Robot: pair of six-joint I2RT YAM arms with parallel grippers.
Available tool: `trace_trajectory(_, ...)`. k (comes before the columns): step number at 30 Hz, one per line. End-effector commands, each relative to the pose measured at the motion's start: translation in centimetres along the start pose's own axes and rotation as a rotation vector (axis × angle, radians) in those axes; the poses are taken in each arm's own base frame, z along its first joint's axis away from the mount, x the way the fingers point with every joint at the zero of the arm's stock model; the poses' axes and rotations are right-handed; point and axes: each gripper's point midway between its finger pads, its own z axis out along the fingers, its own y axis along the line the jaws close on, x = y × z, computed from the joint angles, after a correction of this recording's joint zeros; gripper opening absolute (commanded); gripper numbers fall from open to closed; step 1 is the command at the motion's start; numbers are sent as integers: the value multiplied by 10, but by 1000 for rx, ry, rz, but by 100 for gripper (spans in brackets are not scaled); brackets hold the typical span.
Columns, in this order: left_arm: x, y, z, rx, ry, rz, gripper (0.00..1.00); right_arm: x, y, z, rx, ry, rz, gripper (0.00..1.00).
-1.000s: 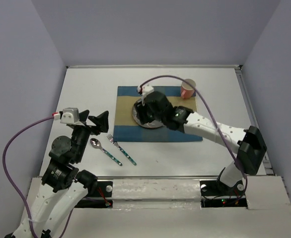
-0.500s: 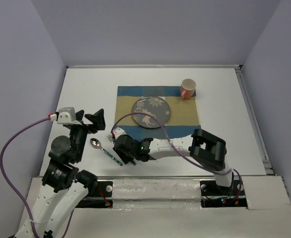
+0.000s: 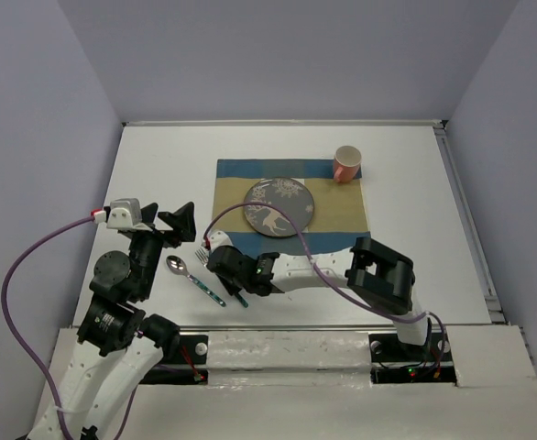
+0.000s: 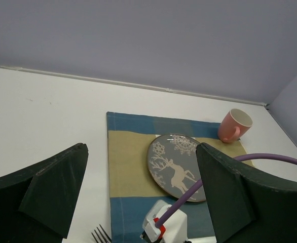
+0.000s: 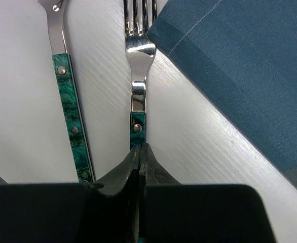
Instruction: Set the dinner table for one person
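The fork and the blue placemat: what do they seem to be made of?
The fork: bright metal head and neck, probably steel, judging by the mirror-like glints; green marbled handle with small rivets, perhaps resin or plastic. The placemat: matte woven cloth, with a stitched seam line.

Fork (image 5: 138,88) handle hidden under my right gripper (image 5: 140,148), can't tell if I'm pinching it, tine tips ahead chopped by the frame edge, spoon (image 5: 70,109) to my left missing its bowl too, placemat (image 5: 239,61) to my right running off-frame.
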Motion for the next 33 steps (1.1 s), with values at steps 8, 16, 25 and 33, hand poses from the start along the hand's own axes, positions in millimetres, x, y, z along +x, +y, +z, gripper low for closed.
trace_trajectory(8, -17, -4, 0, 20, -63, -17, 99, -64, 23, -36, -67, -136, 39, 26)
trace_trajectory(16, -17, -6, -1, 34, -64, -21, 99, -32, 20, -12, -16, -35, -1, 39)
trace_trajectory(25, -17, -8, -2, 44, -64, -23, 99, -8, 14, 5, 45, 24, -27, 40)
trace_trajectory(33, -17, -9, -1, 49, -63, -26, 99, -8, 22, 8, 52, 20, -43, 16)
